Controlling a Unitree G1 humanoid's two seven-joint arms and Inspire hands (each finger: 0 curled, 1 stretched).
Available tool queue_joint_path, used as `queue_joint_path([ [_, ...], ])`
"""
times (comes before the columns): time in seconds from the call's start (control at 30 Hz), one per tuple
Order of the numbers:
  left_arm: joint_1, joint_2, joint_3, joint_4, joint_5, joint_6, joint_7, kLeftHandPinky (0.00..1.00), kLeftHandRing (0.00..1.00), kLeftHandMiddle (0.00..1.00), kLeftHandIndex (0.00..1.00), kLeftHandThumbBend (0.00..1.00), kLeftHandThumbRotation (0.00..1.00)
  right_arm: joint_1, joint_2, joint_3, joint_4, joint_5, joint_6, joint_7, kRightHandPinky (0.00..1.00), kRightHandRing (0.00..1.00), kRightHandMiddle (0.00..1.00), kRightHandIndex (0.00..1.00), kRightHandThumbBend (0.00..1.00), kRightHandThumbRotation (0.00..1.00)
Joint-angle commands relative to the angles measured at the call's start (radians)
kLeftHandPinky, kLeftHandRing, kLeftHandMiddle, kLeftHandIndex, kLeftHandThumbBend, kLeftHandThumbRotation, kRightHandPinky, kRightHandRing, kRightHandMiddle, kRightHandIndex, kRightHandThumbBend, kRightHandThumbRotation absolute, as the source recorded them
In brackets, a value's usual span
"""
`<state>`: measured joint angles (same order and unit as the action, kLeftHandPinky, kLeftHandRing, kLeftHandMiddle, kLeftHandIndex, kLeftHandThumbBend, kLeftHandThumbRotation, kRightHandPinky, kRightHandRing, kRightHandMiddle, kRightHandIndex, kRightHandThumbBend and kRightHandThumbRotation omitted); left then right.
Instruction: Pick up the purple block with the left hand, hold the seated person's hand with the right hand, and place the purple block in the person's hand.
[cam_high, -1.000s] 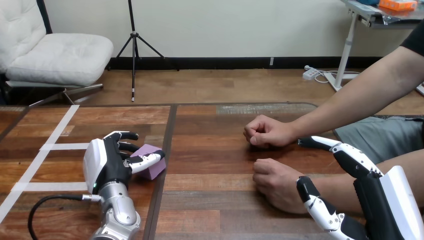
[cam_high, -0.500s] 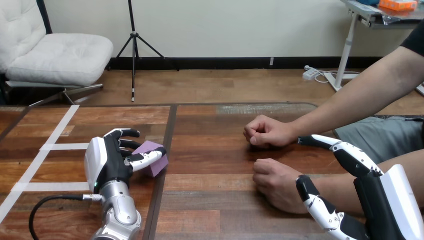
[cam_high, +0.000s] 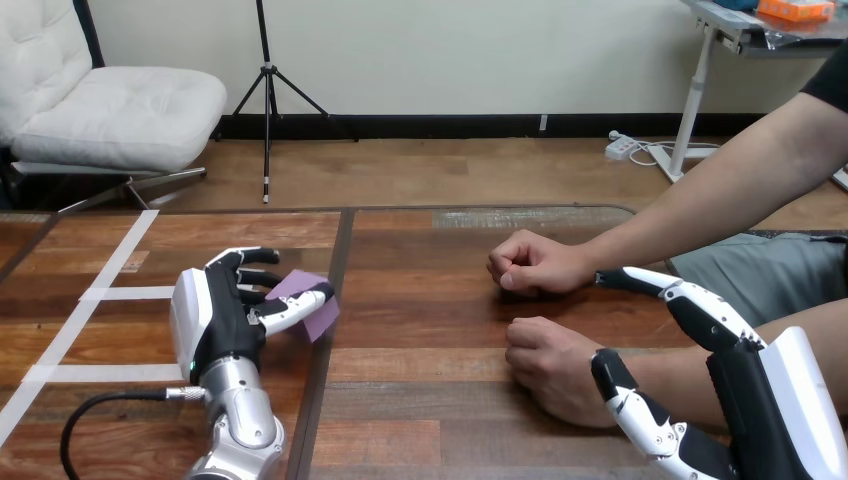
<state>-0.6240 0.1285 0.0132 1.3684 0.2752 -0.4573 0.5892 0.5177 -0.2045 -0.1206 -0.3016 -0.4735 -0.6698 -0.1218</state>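
Observation:
The purple block (cam_high: 310, 308) is tilted and lifted slightly off the wooden table (cam_high: 430, 300), pinched between the thumb and curled fingers of my left hand (cam_high: 215, 315) at the left. At the right the person rests two closed fists on the table: the farther hand (cam_high: 530, 265) and the nearer hand (cam_high: 550, 365). My right hand (cam_high: 720, 400) is open at the lower right, its thumb beside the nearer wrist and its straight fingers reaching over the forearm toward the farther wrist. No finger curls round either.
White tape lines (cam_high: 100, 295) cross the table's left part. A dark seam (cam_high: 325, 340) runs down the table just right of the block. The person's forearms lie across the right side.
My left hand has closed on the purple block and raised it, tipping it up off the table. My right hand and the person's fists have barely moved.

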Motion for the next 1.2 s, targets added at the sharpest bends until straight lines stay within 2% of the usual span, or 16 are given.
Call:
queue_joint_path([
  [0.0, -0.039, -0.014, 0.011, -0.039, -0.014, -0.054, 0.006, 0.48, 0.48, 0.52, 0.61, 0.7, 0.0, -0.063, -0.021, 0.0, 0.005, 0.006, -0.007, 0.002, 0.83, 0.79, 0.78, 0.75, 0.42, 0.54],
  [0.17, -0.035, -0.018, 0.006, -0.043, -0.011, -0.074, 0.02, 0.47, 0.48, 0.51, 0.61, 0.71, 0.0, -0.068, -0.022, 0.002, 0.008, 0.011, -0.007, 0.004, 0.83, 0.79, 0.78, 0.75, 0.42, 0.54],
  [0.57, -0.021, -0.031, 0.011, -0.056, -0.029, -0.144, 0.009, 0.45, 0.47, 0.5, 0.62, 0.73, 0.0, -0.082, -0.022, 0.004, 0.018, 0.009, -0.007, 0.005, 0.83, 0.8, 0.78, 0.76, 0.42, 0.54],
  [1.17, -0.003, -0.043, 0.025, -0.076, -0.075, -0.229, -0.044, 0.46, 0.47, 0.51, 0.63, 0.72, 0.0, -0.098, -0.018, 0.012, 0.026, 0.001, 0.0, 0.005, 0.83, 0.8, 0.79, 0.76, 0.43, 0.52],
])
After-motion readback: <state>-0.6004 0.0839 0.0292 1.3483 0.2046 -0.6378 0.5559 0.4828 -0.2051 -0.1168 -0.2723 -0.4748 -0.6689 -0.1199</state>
